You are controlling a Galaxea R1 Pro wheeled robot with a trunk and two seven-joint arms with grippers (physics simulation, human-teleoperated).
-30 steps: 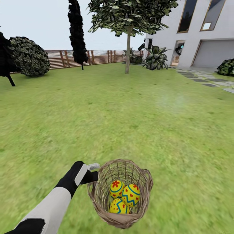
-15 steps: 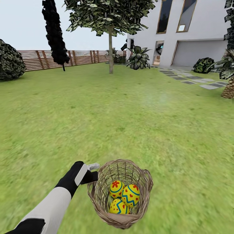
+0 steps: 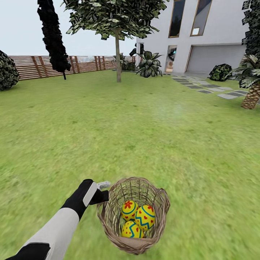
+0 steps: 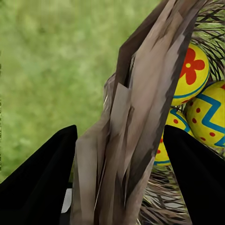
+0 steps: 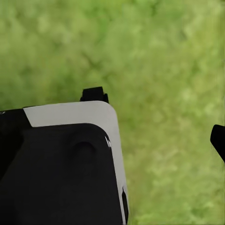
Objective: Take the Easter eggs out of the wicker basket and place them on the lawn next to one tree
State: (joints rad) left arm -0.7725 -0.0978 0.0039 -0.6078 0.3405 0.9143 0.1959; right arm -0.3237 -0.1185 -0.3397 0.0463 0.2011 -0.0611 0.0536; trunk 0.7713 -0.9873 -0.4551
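Your left tool [image 3: 103,195] was closed on the braided rim of the basket [image 3: 134,246], at the basket's left side in the head view. In the left wrist view the two black fingers [image 4: 40,180] stood on both sides of the rim [image 4: 140,122], pressing it between them. The basket was tilted a little, with its opening turned toward the camera.

All three eggs [image 3: 137,218] lay together at the bottom of the basket, touching each other. One egg [image 4: 191,75] had a red flower, another egg [image 4: 211,119] had red dots and a blue zigzag band. I could read no writing or label on the eggs, the basket or the arm.

The lawn [image 3: 151,137] spread wide ahead of you. The tree [image 3: 117,57] with the pale trunk stood far away, near the fence [image 3: 83,65] and the white house [image 3: 216,36].

In the right wrist view, the right tool [image 5: 154,117] had its fingertips [image 5: 93,93] apart over the grass, holding nothing.
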